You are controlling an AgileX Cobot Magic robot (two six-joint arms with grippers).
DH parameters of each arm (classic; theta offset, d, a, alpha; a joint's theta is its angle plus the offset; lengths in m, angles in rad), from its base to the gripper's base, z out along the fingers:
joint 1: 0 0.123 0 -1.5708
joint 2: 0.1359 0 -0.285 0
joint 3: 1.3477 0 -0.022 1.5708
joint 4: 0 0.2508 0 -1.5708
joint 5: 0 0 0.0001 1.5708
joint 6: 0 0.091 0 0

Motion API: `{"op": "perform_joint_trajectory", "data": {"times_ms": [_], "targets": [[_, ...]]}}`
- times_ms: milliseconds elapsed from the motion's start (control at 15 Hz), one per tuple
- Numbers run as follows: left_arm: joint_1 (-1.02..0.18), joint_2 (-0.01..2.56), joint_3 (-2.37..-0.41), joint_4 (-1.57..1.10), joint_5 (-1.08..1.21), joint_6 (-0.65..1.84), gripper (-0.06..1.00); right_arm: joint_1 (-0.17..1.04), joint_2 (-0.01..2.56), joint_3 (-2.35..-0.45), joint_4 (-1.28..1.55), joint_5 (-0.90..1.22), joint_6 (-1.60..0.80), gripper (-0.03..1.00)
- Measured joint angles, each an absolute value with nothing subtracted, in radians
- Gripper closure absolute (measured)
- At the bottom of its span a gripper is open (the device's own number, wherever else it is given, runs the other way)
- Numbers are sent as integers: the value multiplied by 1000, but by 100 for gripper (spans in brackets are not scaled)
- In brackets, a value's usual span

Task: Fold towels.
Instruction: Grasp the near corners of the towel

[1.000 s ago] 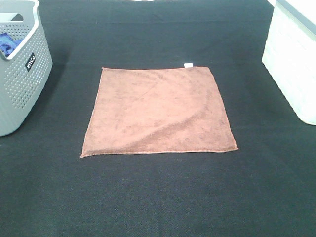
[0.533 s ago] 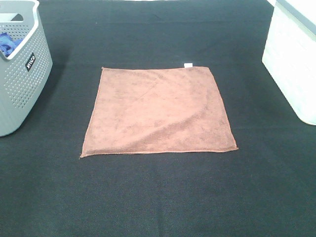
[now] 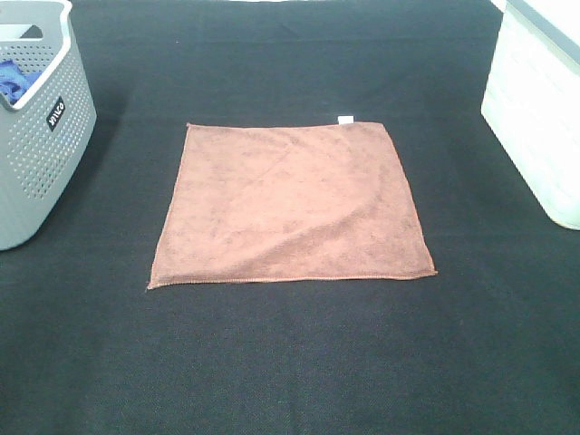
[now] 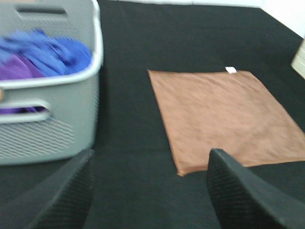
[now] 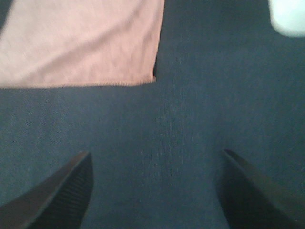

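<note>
On black table (image 3: pixel 290 362): towel (image 3: pixel 290 208) flat, unfolded | left hand (image 4: pixel 151 157) released | right hand (image 5: pixel 156 155) released

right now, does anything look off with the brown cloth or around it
Nothing stands out. The square reddish-brown microfibre towel lies flat and unfolded on the black table, only faintly creased, with its small white tag at a far corner. The left gripper and right gripper are open, not touching it.

The table (image 3: pixel 290 362) has a black fabric surface. 1 reddish-brown towel (image 3: pixel 290 204) lies flat and unfolded near its middle, with a white tag (image 3: pixel 345 120) at the far right corner. A grey basket (image 3: pixel 41 154) stands at the left, a white bin (image 3: pixel 535 109) at the right.
</note>
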State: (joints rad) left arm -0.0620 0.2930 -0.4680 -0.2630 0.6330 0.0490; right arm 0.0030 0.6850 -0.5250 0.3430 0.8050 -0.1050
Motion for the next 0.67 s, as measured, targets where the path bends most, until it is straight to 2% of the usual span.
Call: {"op": "perform_joint_trajectory", "data": {"times_ms": [333,667], "targets": [[-62,758,-466,-544,603,194,31,3,1093,-525,485,724,-198,29],[-62,1231,-466,-1008,569,653,31,3,1282,-583,739,664,-440,29]]}}
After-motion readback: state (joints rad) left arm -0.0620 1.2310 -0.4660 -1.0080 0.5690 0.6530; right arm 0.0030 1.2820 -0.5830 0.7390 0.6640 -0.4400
